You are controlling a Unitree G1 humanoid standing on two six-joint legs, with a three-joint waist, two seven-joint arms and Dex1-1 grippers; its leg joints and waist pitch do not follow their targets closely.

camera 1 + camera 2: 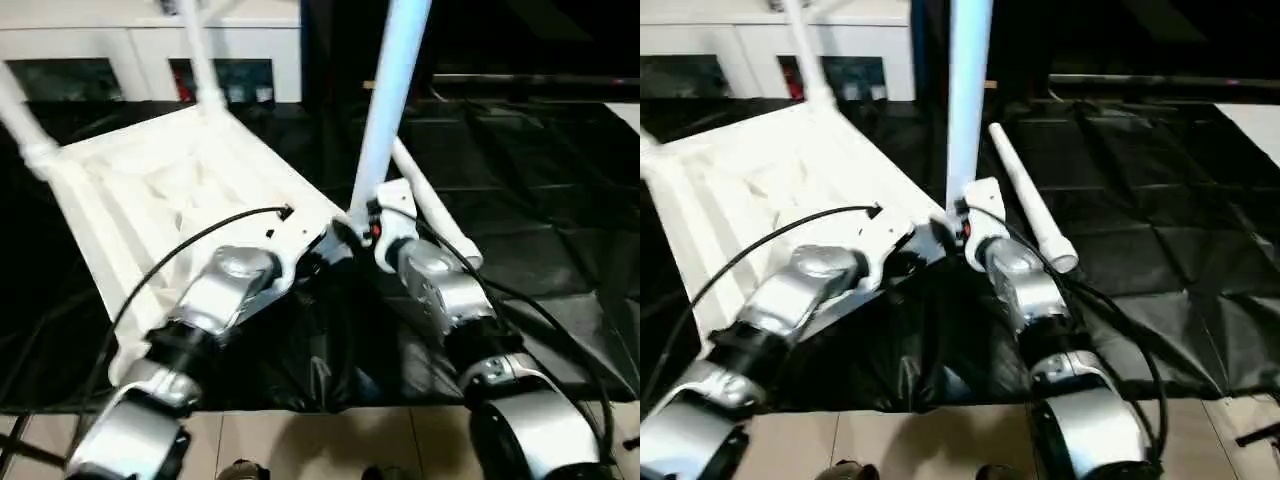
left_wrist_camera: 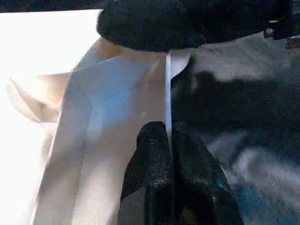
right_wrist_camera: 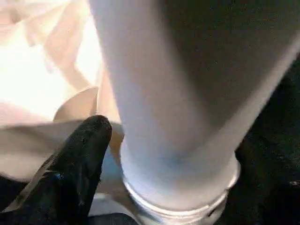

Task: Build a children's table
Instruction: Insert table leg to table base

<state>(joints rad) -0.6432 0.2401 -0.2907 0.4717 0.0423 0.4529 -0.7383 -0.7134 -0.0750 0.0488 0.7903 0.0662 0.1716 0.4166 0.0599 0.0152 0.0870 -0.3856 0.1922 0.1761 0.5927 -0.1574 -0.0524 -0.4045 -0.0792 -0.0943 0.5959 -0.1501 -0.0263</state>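
The white tabletop is lying underside up on the black-covered work table, its ribs facing the camera. Two legs are already standing up from its far corner sockets, one at the far left and one at the far middle. A third leg is rising almost upright from the near right corner socket, and the right gripper is sitting against its base; in the right wrist view one black finger is pressing beside the leg's flared end, though the other finger is hidden, so how wide the pincer is cannot be told. The left gripper is pinching the tabletop's thin rim between both fingers. A fourth leg is lying loose on the black cover, just beside the right forearm.
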